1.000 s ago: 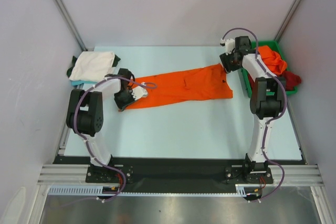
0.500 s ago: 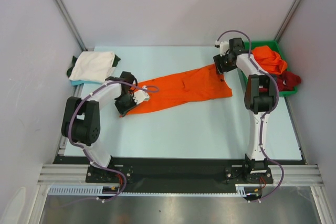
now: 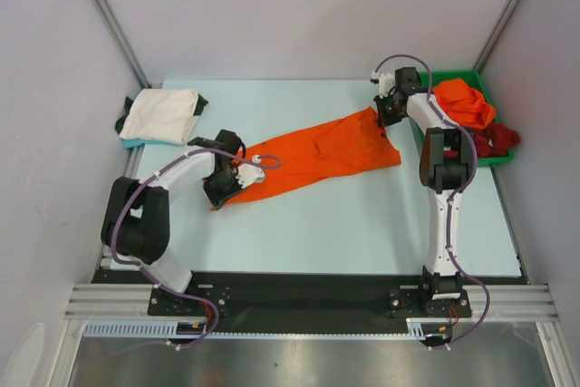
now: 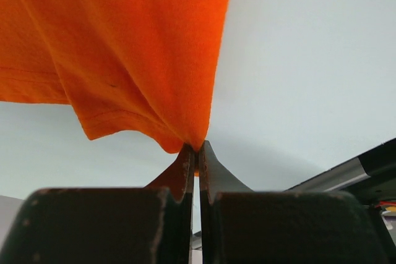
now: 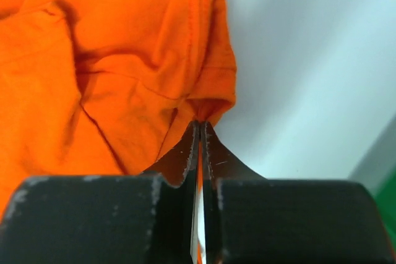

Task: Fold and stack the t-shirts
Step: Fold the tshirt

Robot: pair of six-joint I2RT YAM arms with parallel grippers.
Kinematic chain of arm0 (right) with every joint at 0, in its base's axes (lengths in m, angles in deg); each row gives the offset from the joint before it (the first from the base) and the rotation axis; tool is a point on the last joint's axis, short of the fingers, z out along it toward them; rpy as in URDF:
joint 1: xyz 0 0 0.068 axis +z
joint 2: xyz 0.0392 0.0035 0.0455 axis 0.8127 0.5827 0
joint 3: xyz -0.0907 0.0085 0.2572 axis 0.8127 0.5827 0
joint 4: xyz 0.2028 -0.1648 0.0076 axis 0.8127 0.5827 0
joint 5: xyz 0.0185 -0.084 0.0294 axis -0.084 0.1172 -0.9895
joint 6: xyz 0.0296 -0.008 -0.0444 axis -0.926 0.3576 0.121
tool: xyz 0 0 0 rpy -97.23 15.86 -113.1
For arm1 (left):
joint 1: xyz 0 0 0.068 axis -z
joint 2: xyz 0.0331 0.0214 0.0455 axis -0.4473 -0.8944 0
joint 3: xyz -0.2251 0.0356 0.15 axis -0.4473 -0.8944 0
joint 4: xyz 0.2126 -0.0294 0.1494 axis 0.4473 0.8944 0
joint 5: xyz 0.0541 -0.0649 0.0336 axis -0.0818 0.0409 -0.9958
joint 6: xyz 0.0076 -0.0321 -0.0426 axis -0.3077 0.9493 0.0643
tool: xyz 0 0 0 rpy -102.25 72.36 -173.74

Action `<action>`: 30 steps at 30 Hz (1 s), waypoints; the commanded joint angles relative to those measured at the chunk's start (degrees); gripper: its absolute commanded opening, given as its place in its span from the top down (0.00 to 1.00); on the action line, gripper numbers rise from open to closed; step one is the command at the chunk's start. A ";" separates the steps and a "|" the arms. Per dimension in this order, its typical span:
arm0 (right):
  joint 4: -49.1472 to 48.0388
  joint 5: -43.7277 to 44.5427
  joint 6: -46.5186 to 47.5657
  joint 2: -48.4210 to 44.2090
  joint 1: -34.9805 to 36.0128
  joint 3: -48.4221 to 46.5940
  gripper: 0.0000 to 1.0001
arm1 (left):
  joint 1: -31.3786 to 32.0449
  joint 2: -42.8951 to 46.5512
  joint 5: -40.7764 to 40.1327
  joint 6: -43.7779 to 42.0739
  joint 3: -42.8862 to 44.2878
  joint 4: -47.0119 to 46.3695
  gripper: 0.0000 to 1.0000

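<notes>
Both arms have crept inward: left end effector (image 4: 197,149) and right end effector (image 5: 199,125) each pinch an end of the orange t-shirt (image 3: 317,151), strung across the counter (image 3: 299,224); equal tension should spread it flat.

A pale blue table (image 3: 344,215) is being shown across the middle of the top view, and it is being enclosed by plain grey walls (image 3: 299,15). A green bin (image 3: 462,74) is being seen at the upper right, at the table's right edge. Slanted metal posts (image 3: 109,15) are being shown in the upper corners. Along the bottom, a black strip (image 3: 308,292) is being displayed above a brushed metal sheet (image 3: 308,364).
</notes>
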 commanded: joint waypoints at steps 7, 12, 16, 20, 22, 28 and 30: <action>-1.12 -2.24 -1.48 6.89 0.95 -10.94 1.00 | 4.82 7.33 0.03 3.63 -6.27 3.58 1.00; -2.53 -2.07 -2.27 10.58 2.18 -17.44 1.00 | 7.47 8.91 1.00 4.41 -7.59 5.77 1.00; -4.37 -1.89 -3.50 13.65 3.32 -21.57 1.00 | 10.97 9.01 2.84 5.82 -6.80 7.44 1.00; -6.74 -1.01 -4.03 16.55 4.73 -26.24 1.00 | 14.84 8.74 5.30 7.31 -5.75 8.59 1.00; -8.58 -0.31 -4.03 17.70 5.78 -27.82 1.00 | 17.47 8.13 5.83 7.84 -5.31 9.03 1.00; -14.12 1.80 -4.55 22.62 7.72 -33.98 1.00 | 23.19 6.55 10.05 10.57 -3.46 9.64 0.99; -16.49 2.50 -4.30 23.94 8.07 -35.20 1.00 | 25.21 5.93 11.10 11.18 -3.37 9.64 1.00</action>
